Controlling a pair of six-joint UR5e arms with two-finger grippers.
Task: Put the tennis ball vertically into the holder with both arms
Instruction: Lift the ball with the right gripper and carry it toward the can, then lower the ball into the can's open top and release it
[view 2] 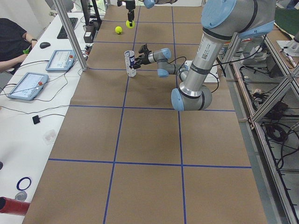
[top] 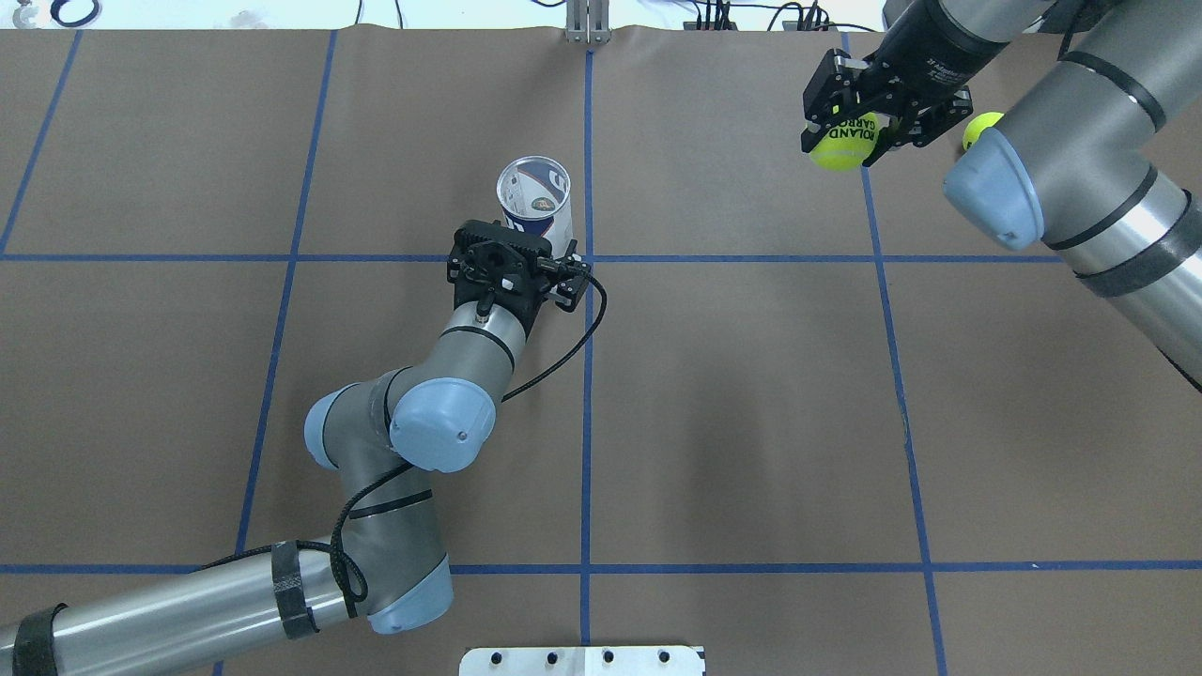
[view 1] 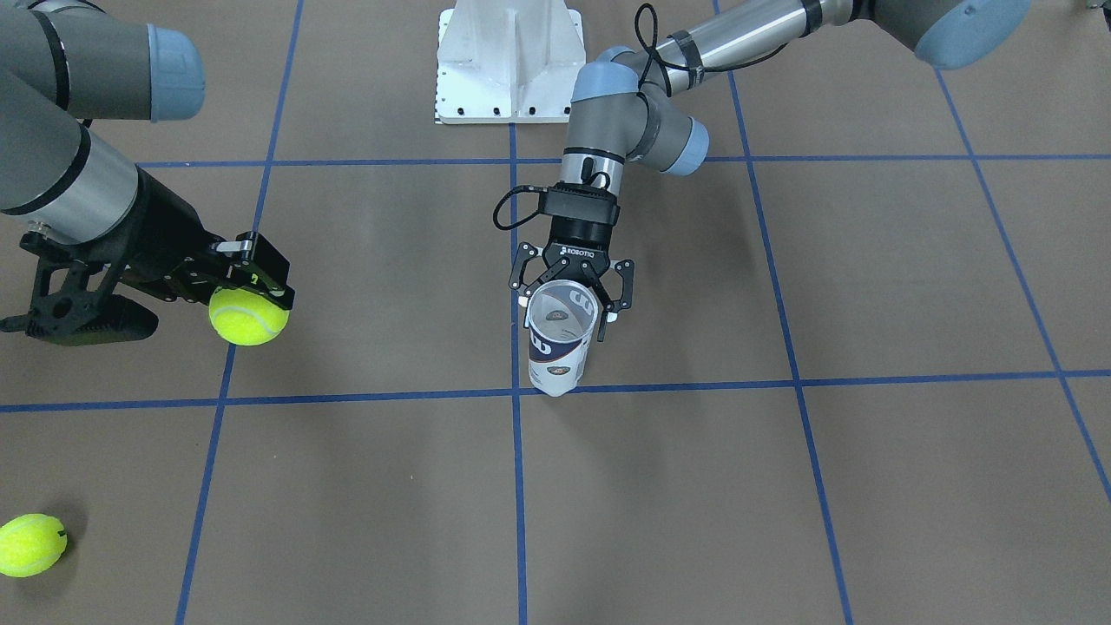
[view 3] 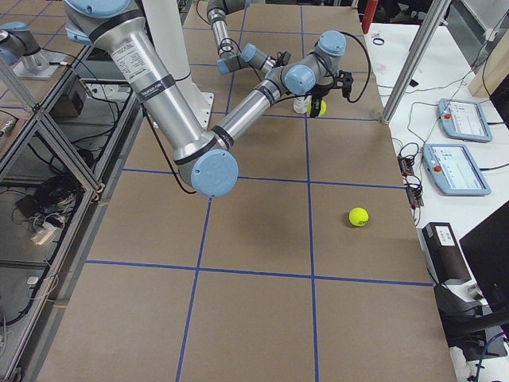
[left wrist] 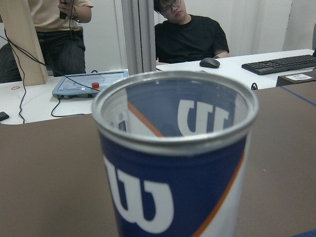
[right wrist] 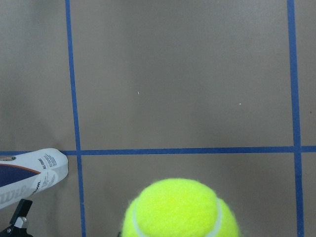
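Note:
The holder (view 1: 560, 343) is a clear tube with a navy and white "W" label. It stands upright near the table's middle with its open mouth up, and shows in the overhead view (top: 533, 192) and the left wrist view (left wrist: 177, 163). My left gripper (view 1: 573, 304) is open around its upper part from the robot's side. My right gripper (view 1: 252, 299) is shut on a yellow tennis ball (view 1: 248, 317) and holds it above the table, well off to the holder's side (top: 842, 141). The right wrist view shows this ball (right wrist: 180, 210) and the holder's side (right wrist: 29, 177).
A second tennis ball (view 1: 32, 544) lies loose on the brown table paper near the operators' edge, beyond my right gripper; it also shows in the exterior right view (view 3: 358, 216). The white pedestal base (view 1: 508, 61) stands at the robot's side. Operators sit past the far edge.

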